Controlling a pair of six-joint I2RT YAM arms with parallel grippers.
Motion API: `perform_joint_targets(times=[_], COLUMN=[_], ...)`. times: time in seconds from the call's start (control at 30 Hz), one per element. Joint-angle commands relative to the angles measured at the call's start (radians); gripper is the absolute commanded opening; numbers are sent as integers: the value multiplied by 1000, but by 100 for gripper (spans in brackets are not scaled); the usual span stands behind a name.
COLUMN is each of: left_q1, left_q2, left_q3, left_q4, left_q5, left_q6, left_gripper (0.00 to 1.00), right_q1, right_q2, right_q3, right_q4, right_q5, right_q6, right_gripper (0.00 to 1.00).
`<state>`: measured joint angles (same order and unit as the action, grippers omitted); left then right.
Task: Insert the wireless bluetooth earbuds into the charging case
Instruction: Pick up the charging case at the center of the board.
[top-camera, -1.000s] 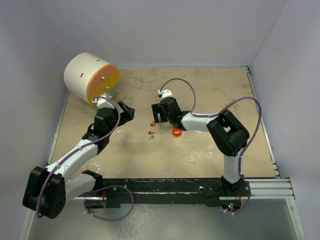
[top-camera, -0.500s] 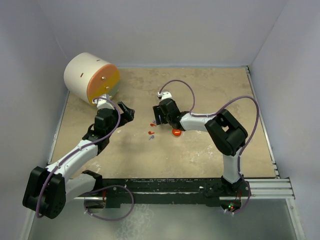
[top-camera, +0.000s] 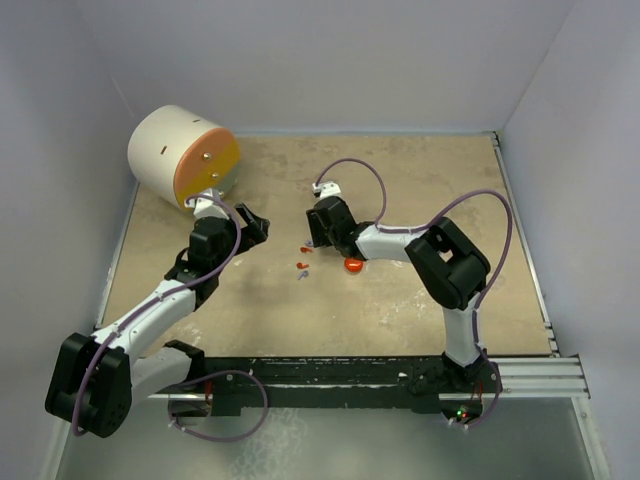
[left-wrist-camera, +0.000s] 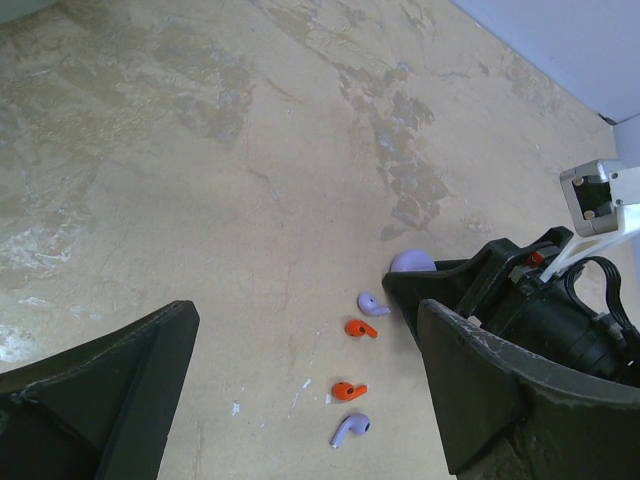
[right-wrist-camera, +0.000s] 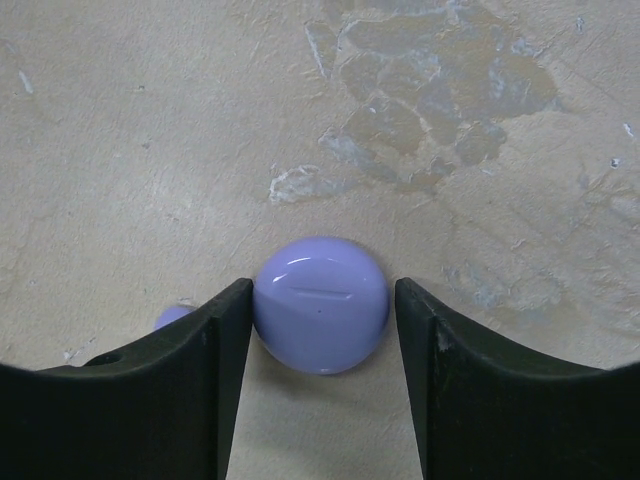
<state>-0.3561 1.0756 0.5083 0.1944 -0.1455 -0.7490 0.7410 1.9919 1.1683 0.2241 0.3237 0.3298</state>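
While open, right hand (right-wrist-camera: 320, 292) around case (right-wrist-camera: 320, 318).

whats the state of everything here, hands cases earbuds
lavender case: looks shut, on the table
right hand: open, fingers either side of the lavender case
left hand: open, empty, above the table
red earbuds: loose on the table
lavender earbuds: loose on the table
red-orange disc: flat on the table, open or shut unclear
white drum: lying on its side
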Motion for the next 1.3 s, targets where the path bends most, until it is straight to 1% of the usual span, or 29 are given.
perform_joint_targets(times=[0.0,0.13,0.3,0.33,0.4,0.47,0.5,0.6,0.67,0.8,0.97,1.13,1.27], left_q1=[-7,-6,-6,-7,-6,-6,-6,-6,-6,-6,-6,-5,-4], left_q2=[-7,-4,2,6,16,33,43,74,95,125,137,149,153], left_q3=[-3,-4,1,2,10,20,29,54,65,76,70,56,39], left_q4=[43,45,52,55,67,88,98,125,142,167,203,250,293], left_q5=[-8,-7,-2,-1,8,30,39,71,87,103,109,128,143], left_q6=[-6,-8,-12,-15,-24,-38,-43,-58,-66,-76,-89,-109,-120], left_gripper=[91,91,91,91,91,91,90,90,90,90,86,82,81], right_q1=[10,13,14,14,15,13,14,14,14,15,13,15,13], right_q2=[18,16,-7,-20,-61,-105,-126,-183,-208,-250,-321,-363,-392], right_q3=[21,13,-1,-10,-31,-46,-52,-63,-66,-86,-150,-200,-243], right_q4=[-42,-47,-26,-1,54,111,137,184,207,257,367,405,441], right_q5=[8,8,14,16,-2,-39,-70,-109,-139,-206,-377,-521,-595], right_q6=[9,9,-24,-47,-111,-181,-214,-313,-357,-438,-529,-606,-640], right_gripper=[59,52,34,32,25,12,8,2,0,0,0,0,0])
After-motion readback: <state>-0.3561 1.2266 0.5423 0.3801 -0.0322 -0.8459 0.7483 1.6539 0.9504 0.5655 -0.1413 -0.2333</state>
